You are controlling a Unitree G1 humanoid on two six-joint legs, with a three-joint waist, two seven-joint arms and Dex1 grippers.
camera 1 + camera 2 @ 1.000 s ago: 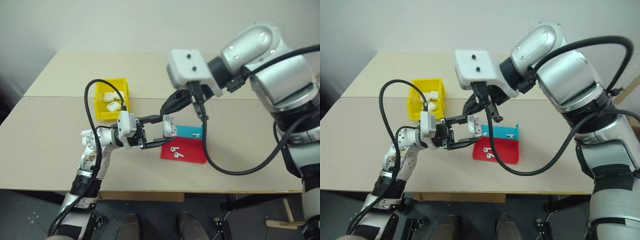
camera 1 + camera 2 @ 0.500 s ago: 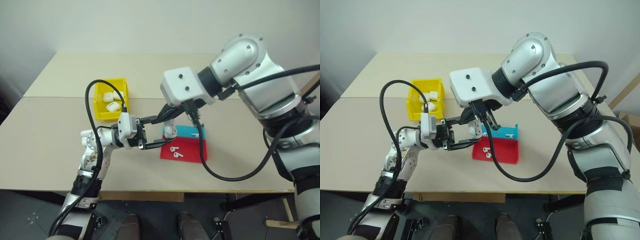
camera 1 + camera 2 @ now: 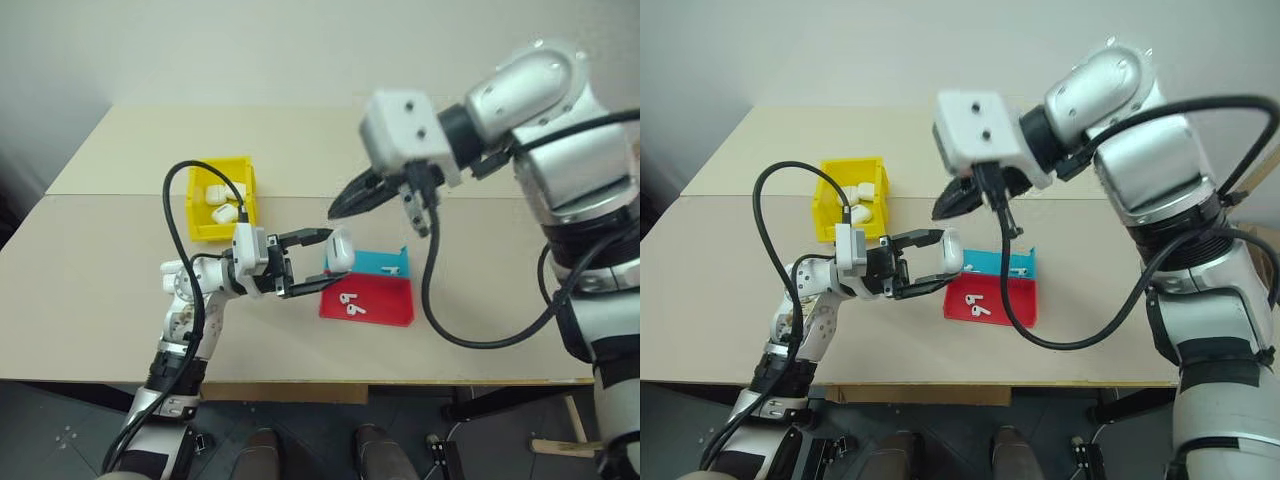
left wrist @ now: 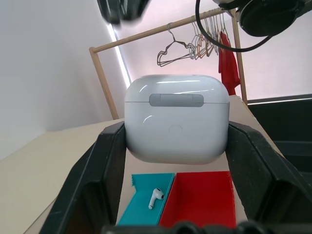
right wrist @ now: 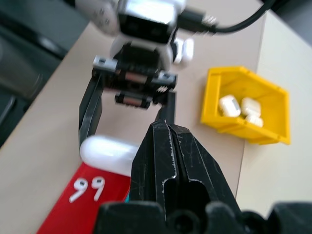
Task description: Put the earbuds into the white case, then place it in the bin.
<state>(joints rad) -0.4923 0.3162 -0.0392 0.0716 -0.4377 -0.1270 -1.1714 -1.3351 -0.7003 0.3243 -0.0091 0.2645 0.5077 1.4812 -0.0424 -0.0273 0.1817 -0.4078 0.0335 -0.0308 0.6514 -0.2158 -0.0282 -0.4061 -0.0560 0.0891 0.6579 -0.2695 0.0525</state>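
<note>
My left gripper [image 3: 331, 260] is shut on the white case [image 3: 340, 249], held just above the table's middle. The left wrist view shows the case [image 4: 176, 105] with its lid closed, clamped between both black fingers [image 4: 105, 165]. Above and to the right of the case hangs my right gripper [image 3: 337, 208], shut with nothing in it and apart from the case. Two earbuds [image 3: 350, 303] lie in the red tray [image 3: 385, 305] and two earbuds [image 3: 392, 268] in the blue tray [image 3: 370, 262]. The yellow bin [image 3: 203, 228] stands at the left rear.
Several white cases [image 3: 225, 200] lie inside the yellow bin. The red and blue trays sit side by side just under and right of the held case. A black cable [image 3: 180, 215] loops over the left arm. A seam [image 3: 110, 194] crosses the table.
My right gripper dipped onto the case half a second ago, then rose up and away to the right. The left gripper kept still with the case.
</note>
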